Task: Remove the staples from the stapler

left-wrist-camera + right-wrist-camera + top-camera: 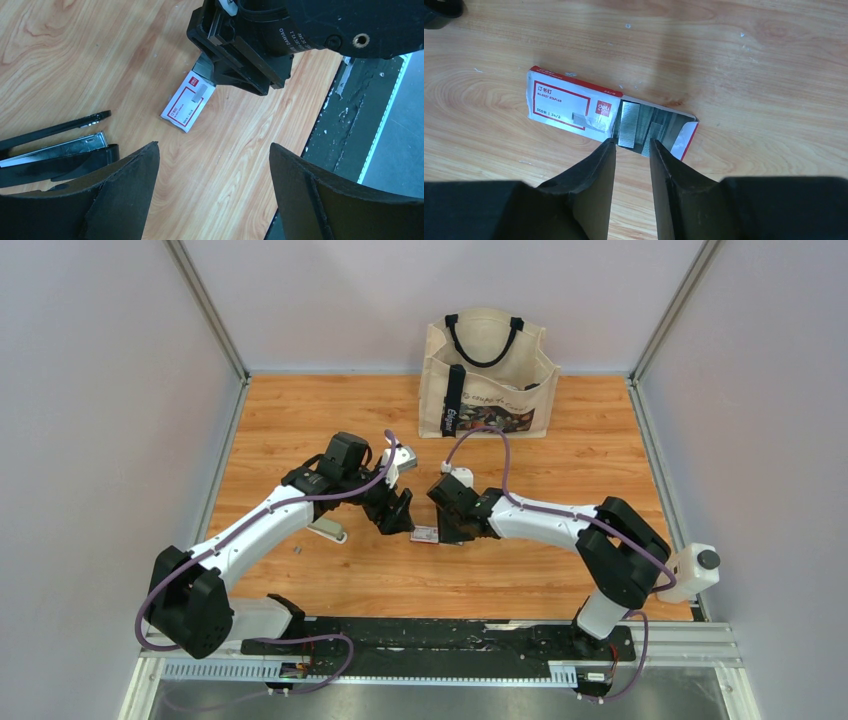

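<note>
The stapler (60, 148) lies opened on the wooden table, its black top arm lifted off the silvery magazine; in the top view the stapler (329, 531) is hidden under my left arm. My left gripper (215, 150) hangs open above bare wood, holding nothing. A small box with a red-and-white label (566, 100) lies with its tray pulled out, and silvery staples (629, 125) lie in strips in that tray. My right gripper (632, 144) is narrowly open, its tips at the tray's near edge, gripping nothing. A short grey strip (583, 119) is printed on the label.
A beige tote bag (487, 375) stands at the back of the table. A tiny dark bit (297, 551) lies on the wood by the left arm. A black rail (430, 635) runs along the near edge. Grey walls close in both sides.
</note>
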Controlling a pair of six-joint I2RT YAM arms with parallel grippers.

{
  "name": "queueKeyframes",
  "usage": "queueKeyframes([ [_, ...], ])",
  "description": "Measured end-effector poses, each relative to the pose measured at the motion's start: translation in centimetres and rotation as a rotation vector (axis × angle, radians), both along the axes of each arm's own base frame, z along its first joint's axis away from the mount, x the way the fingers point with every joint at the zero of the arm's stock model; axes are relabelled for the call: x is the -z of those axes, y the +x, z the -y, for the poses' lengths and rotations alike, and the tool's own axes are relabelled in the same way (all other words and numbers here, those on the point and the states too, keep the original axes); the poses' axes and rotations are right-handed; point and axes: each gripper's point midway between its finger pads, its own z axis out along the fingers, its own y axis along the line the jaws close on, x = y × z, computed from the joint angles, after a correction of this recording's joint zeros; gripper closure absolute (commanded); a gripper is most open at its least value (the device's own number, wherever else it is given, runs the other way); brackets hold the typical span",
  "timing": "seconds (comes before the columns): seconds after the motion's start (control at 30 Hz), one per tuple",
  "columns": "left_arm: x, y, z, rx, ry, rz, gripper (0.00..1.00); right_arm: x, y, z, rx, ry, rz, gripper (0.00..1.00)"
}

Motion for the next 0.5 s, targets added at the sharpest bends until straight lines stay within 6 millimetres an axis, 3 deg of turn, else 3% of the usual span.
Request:
queueKeyframes([
  [0.3,0.4,0.5,-0.3,0.001,0.025,0.029,0.11,-0.3,-0.2,-1.2,-0.028,0.023,-0.010,0.64],
  [0.5,2.2,1.0,-0.9,0.018,0.096,0.040,0.16,-1.4,-0.1,-1.0,-0.038,0.032,0.008,0.65],
])
